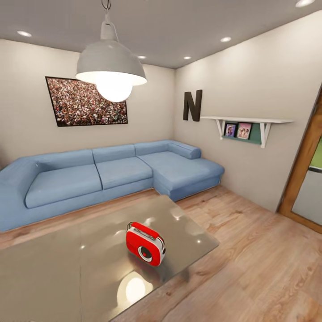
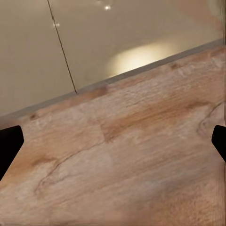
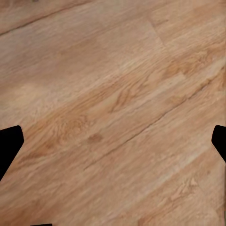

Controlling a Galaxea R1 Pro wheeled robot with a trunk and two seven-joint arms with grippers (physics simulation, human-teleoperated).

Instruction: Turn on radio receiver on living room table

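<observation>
Glossy grey-brown table (image 1: 67, 268) fills the foreground; the rounded red radio receiver (image 1: 146, 244) with white trim stands near its right edge. Both wrist views show grained wood floor (image 3: 113, 113), jaws spread wide, holding nothing.

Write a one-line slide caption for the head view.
Red radio receiver upright on the glossy table, blue sofa behind, pendant lamp overhead.

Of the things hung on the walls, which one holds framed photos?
The white shelf on the right-hand wall holds two small photos; the crowd picture and black letter N hold nothing.
</observation>
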